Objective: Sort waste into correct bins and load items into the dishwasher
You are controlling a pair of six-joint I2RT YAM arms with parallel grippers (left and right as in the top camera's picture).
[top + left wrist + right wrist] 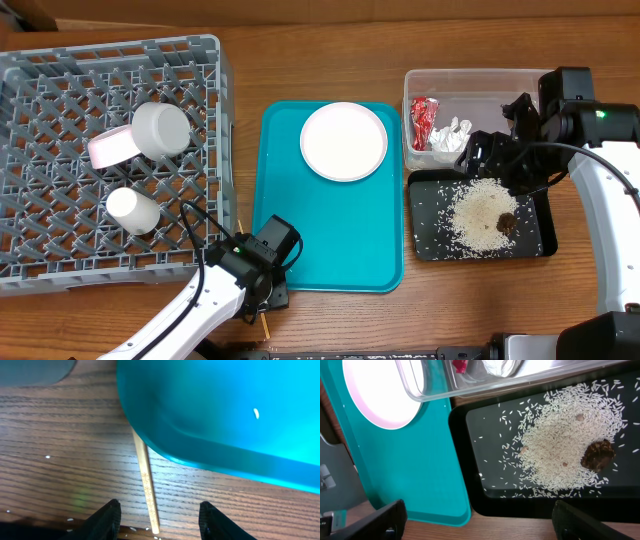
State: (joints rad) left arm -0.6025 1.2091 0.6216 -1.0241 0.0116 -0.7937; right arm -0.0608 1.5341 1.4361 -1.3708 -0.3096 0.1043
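Observation:
A wooden chopstick (146,480) lies on the table at the teal tray's front left corner, between the fingers of my open left gripper (159,515), which hovers over it; its tip shows overhead (265,324). The white plate (343,141) sits on the teal tray (330,250). The grey dish rack (60,90) holds a pink bowl (112,148), a white bowl (162,129) and a white cup (133,211). The clear tub (478,82) holds the red-and-white wrapper (420,120) and the tissue (450,136). The black tray (425,235) holds rice (560,440) and the brown lump (598,456). My right gripper (477,520) is open and empty above the trays.
A few loose rice grains (47,457) lie on the wood near the left gripper. The teal tray's rim (210,452) stands just beyond the chopstick. The black tray's front edge (530,507) is well back from the table's front.

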